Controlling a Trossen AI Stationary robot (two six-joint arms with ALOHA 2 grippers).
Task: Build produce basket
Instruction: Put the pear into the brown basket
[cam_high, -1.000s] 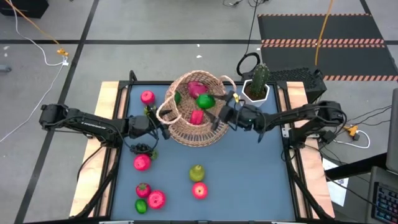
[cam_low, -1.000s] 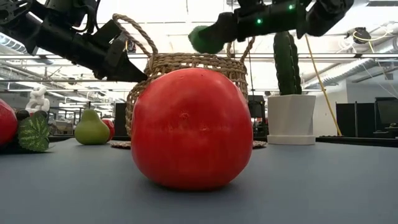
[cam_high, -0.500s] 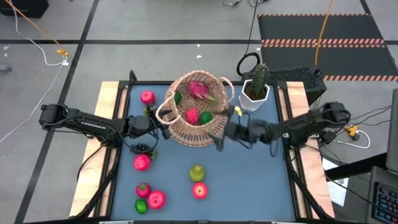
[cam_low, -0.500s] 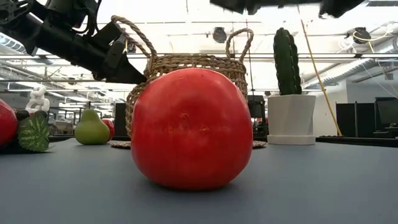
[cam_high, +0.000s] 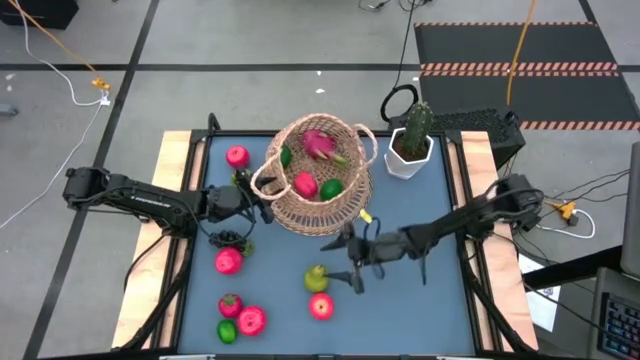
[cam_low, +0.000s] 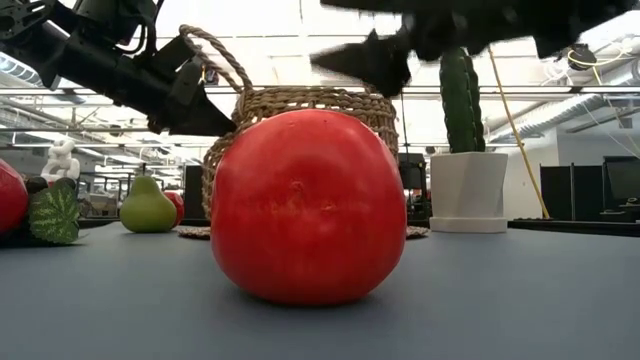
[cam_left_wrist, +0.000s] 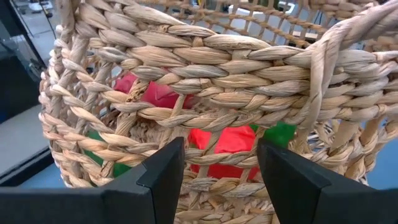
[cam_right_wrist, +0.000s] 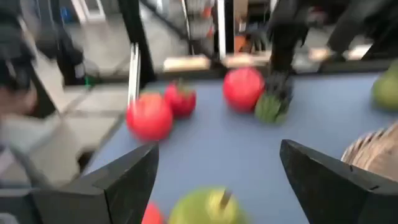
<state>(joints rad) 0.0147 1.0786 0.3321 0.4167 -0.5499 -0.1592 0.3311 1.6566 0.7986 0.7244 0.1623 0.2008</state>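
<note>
High view showed you the right gripper (cam_high: 348, 268) spread empty beside the pear (cam_high: 317, 278) — left gripper (cam_high: 263, 207) half open at the basket's left wall.

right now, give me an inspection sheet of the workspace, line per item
surface: blue table with wooden side rails.
job's things: basket at the far centre holds dragon fruit, a red fruit and two green ones; pear, apples, a lime and grapes lie loose on the near and left table.
clutter: potted cactus at the far right.
grippers: left gripper at the basket's left wall, jaws part open in front of the weave; right gripper open and empty, beside the pear.
cables: several run over the floor beyond and beside the table.
surroundings: grey floor, striped mat; no person seen.
</note>
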